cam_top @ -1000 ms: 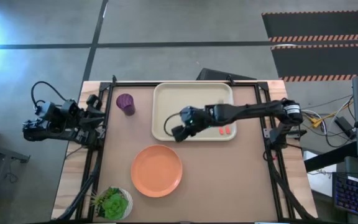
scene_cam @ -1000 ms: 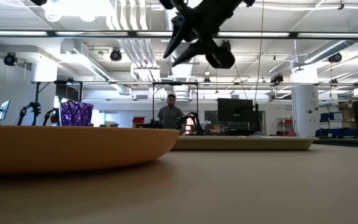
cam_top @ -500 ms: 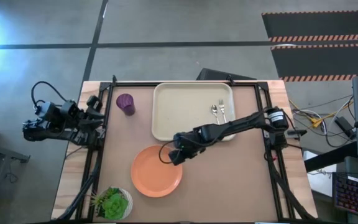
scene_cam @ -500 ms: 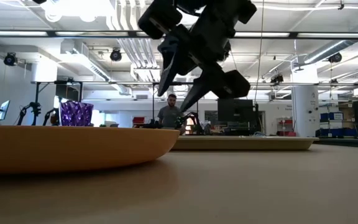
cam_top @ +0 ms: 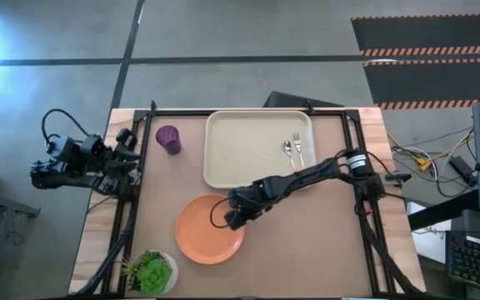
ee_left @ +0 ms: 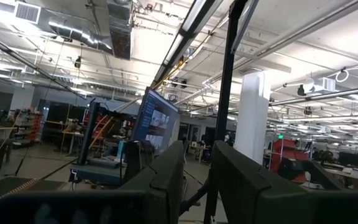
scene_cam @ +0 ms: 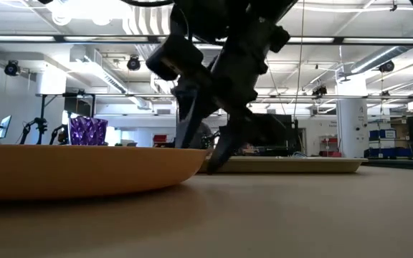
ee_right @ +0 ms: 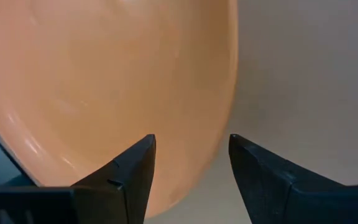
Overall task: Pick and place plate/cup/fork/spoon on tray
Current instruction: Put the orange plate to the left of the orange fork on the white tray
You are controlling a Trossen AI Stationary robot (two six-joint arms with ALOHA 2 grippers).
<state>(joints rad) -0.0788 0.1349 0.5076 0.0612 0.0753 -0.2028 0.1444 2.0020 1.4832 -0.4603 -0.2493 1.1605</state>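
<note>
Your right gripper [cam_top: 231, 218] is spread wide, straddling the rim of the plate [cam_top: 207, 232] on the side nearest the tray [cam_top: 248, 150], grasping nothing. Plate sits mid-table toward the near edge. Left gripper [ee_left: 197, 180] parked off the left edge, fingers slightly apart, empty.

Fork [cam_top: 298, 148], spoon [cam_top: 287, 148] in tray [cam_top: 223, 146]; cup [cam_top: 168, 138] left; plate [cam_top: 197, 237] before tray.
</note>
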